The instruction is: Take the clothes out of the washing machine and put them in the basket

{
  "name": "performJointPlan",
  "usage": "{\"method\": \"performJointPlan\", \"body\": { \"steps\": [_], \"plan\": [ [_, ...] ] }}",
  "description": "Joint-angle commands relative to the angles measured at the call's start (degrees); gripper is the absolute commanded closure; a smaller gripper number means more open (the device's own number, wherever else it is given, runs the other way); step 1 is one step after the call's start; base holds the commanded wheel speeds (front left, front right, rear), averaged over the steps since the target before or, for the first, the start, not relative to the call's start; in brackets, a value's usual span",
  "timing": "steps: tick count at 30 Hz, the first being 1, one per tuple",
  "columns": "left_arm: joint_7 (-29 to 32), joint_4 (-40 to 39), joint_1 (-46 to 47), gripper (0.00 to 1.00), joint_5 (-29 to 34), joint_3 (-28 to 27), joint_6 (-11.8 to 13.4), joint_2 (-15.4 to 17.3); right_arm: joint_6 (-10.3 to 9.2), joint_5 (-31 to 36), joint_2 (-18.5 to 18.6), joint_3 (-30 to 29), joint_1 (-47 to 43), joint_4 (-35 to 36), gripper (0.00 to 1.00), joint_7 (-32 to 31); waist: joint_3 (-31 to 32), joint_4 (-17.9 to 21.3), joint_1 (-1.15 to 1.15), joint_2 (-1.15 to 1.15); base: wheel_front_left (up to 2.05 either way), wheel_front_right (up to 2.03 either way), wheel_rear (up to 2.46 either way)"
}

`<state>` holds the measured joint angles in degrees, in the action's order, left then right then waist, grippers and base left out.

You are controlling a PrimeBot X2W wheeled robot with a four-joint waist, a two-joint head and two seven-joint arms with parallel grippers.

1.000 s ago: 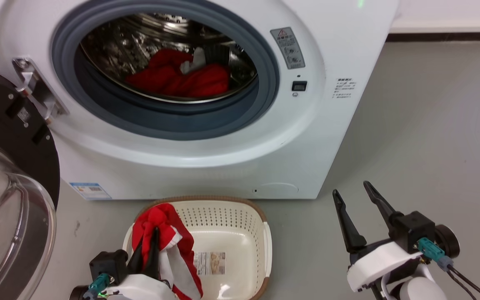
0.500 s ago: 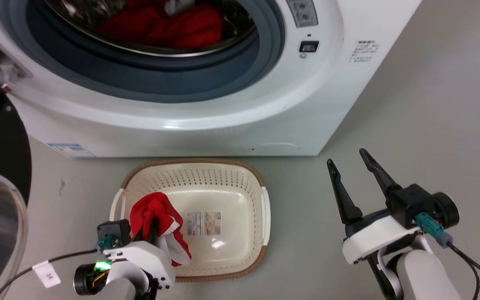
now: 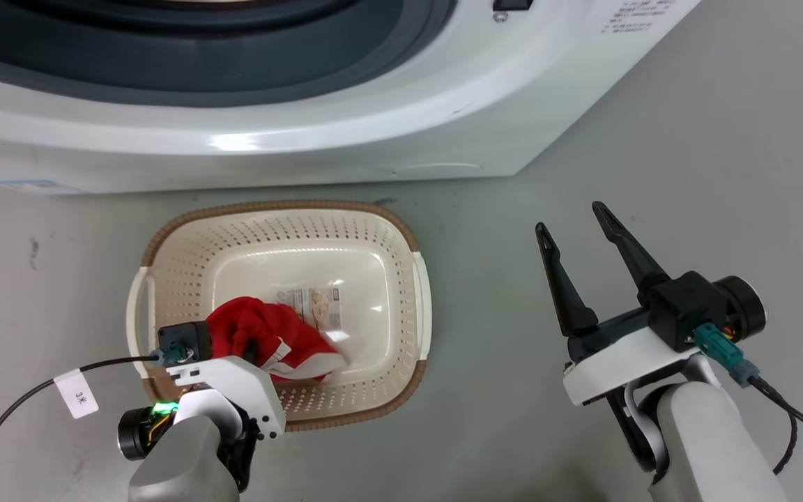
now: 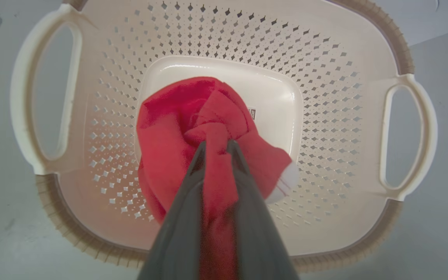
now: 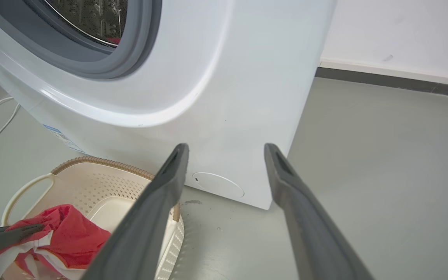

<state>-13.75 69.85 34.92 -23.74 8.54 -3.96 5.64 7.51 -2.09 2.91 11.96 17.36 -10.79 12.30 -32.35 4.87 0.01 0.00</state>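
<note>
Clothes [image 3: 269, 338] in basket [image 3: 283, 223], bunched at the near-left corner of its bottom, partly over the label [image 3: 321, 307]. Left gripper [image 4: 216, 144] clamped on the red fabric from above. Right gripper [image 3: 569, 215] spread, holding nothing, over floor [image 3: 652, 139] right of basket. Washer [image 3: 373, 125] just behind basket's far rim.

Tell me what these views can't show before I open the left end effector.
The drum of the washing machine: cut off by the head view's top edge; the right wrist view gives a sliver, too narrow to judge contents.
The basket label: partly covered by the clothes in the head view; print too small.
The clothes under the left end effector: bunched fabric hides, in the left wrist view, whether they rest on the basket floor.
</note>
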Motion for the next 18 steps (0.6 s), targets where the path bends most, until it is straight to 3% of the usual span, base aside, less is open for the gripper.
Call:
{"method": "performJointPlan", "body": {
  "steps": [1, 8, 9, 10, 11, 18],
  "plan": [
    [0.26, 0.45, 0.72, 1.00, -0.27, -0.22, 0.22, 0.09, -0.04, 0.01, -0.06, 0.13, 0.92, 0.32, 0.00, 0.38, -1.64, 0.68, -0.01, 0.00, 0.00, 0.00, 0.00],
    [3.17, 3.14, 2.19, 1.00, -1.35, -0.38, 0.33, 0.44, -0.04, 0.48, -0.06, 0.78, 1.89, 0.34, 0.00, 0.54, -4.08, 0.83, -0.01, 0.00, 0.00, 0.00, 0.00],
    [2.92, 3.22, 2.23, 0.90, -1.48, -0.35, 0.22, 0.46, -0.04, 0.46, -0.06, 0.73, 1.92, 0.18, 0.00, 0.59, -4.16, 0.73, -0.01, 0.00, 0.00, 0.00, 0.00],
    [2.50, 3.31, 2.15, 0.67, -1.25, -0.10, 0.23, 0.50, -0.04, 0.47, -0.06, 0.70, 2.03, 0.00, 0.00, 0.62, -4.08, 0.64, -0.01, 0.00, 0.00, 0.00, 0.00],
    [2.31, 3.41, 2.00, 0.02, -0.79, 0.36, 0.10, 0.52, -0.04, 0.42, -0.06, 0.70, 2.04, -0.24, 0.00, 0.69, -3.79, 0.56, -0.01, 0.00, 0.00, 0.00, 0.00],
    [-0.86, 3.41, -0.91, 0.00, -0.48, 1.18, -0.41, -0.22, -0.04, -0.27, -0.05, 1.11, 0.65, -2.93, 0.00, 1.25, 2.91, -0.49, -0.01, 0.00, 0.00, 0.00, 0.00]
  ]
}}
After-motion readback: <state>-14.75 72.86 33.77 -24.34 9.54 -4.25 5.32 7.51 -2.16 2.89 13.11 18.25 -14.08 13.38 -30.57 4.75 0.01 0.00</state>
